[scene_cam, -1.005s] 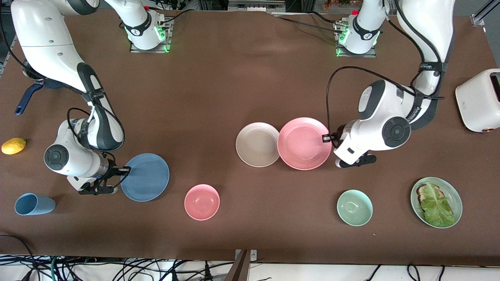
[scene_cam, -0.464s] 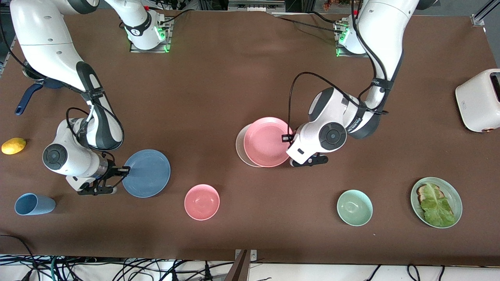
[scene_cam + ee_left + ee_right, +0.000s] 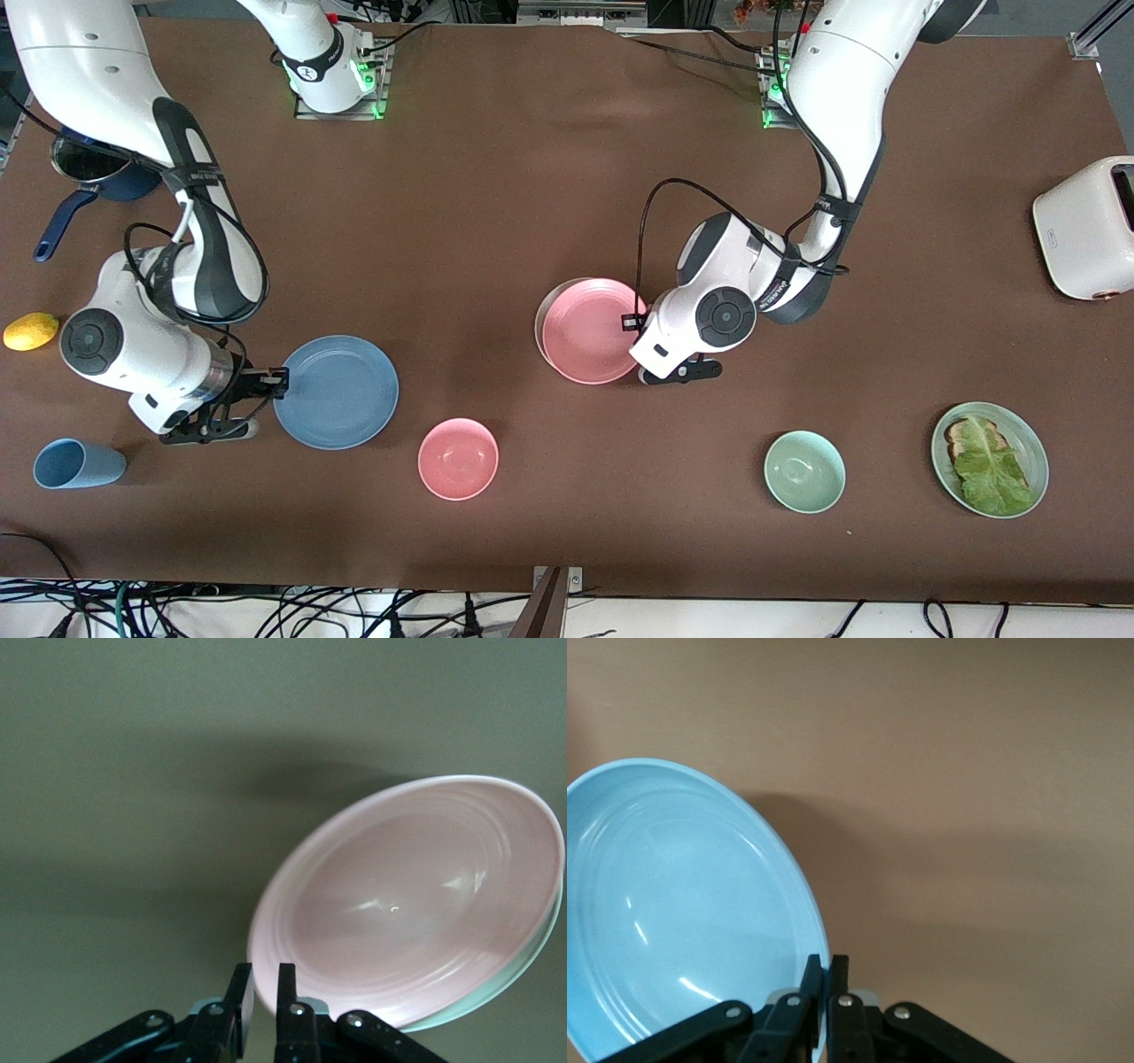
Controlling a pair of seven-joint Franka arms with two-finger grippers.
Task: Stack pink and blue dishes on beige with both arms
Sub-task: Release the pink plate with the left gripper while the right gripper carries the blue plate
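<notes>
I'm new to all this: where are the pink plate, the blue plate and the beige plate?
pink plate [image 3: 586, 330], front view, its middle.
blue plate [image 3: 338, 392], front view, its middle.
beige plate [image 3: 539, 321], front view, the sliver of rim showing under the pink plate.

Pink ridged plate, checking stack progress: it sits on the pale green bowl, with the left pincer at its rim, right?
Not the bowl: the front view shows the pink ridged plate on the beige ridged plate, left pincer at its rim.
</notes>
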